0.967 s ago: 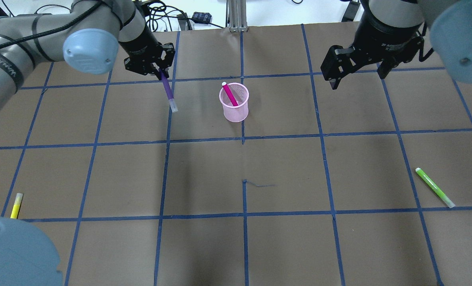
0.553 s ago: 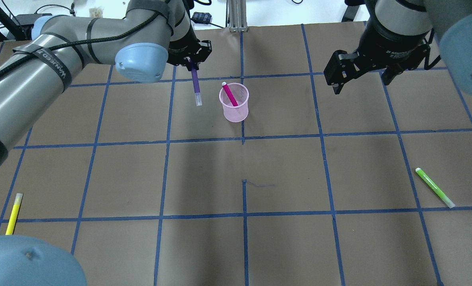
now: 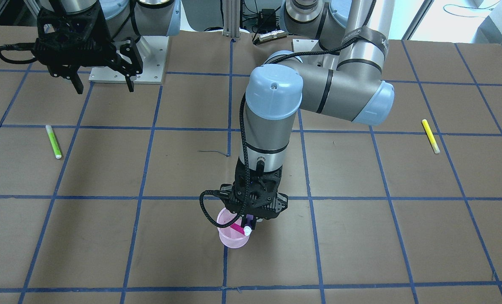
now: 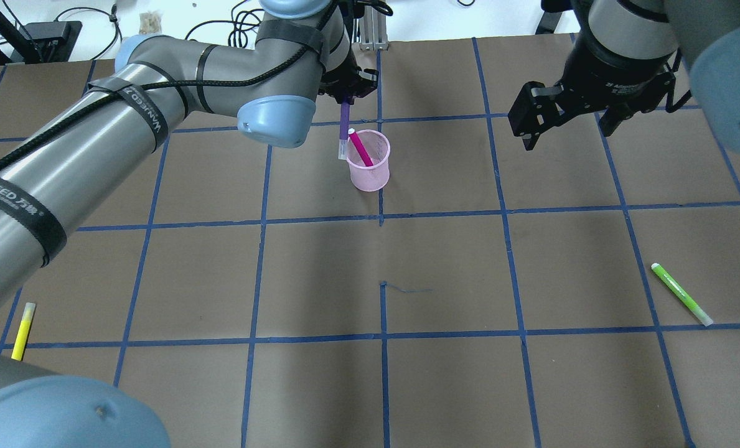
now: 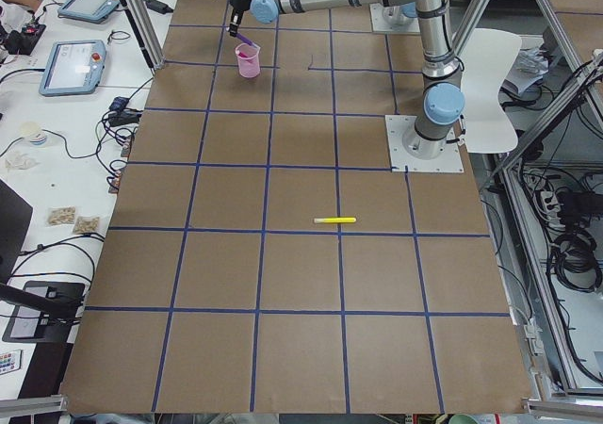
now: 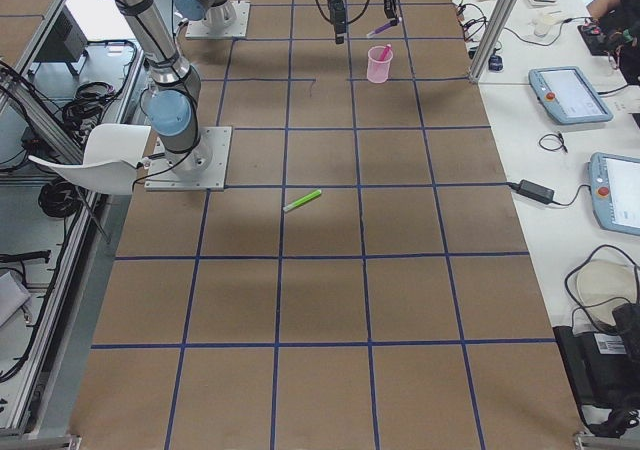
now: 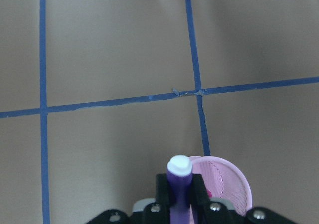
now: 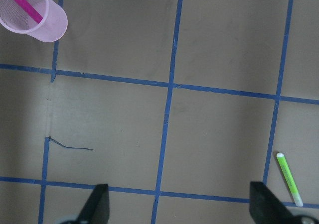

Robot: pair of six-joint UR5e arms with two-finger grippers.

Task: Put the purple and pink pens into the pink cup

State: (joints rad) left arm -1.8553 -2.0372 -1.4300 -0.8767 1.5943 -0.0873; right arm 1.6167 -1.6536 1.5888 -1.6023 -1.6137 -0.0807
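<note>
Grip check first: left gripper is clamped on the purple pen, which hangs well off vertical w/ the white cap end down. The pink pen is already in the pink cup, leaning, w/ its top poking out over the rim on the side the purple one is at. So half the job looks done and I'm on the insert for pen no. 2. Wrist cam shows the cap sitting off the cup mouth, w/ the opening down and to the right of it. Overhead puts the cap about level w/ the near-left rim, almost touching the pink pen's top. I can't tell the exact height above the rim. My read: don't drop yet. Nudge toward the cup centre until the wrist cam shows the cap inside the ring and clear of the pink pen, then lower slow and straight. Let go only once the cap is well below the rim. The mesh cup looks light, so a hit on the rim prob tips or slides it. Right gripper is spread wide, empty, well apart from the cup. I'd leave it parked.
</note>
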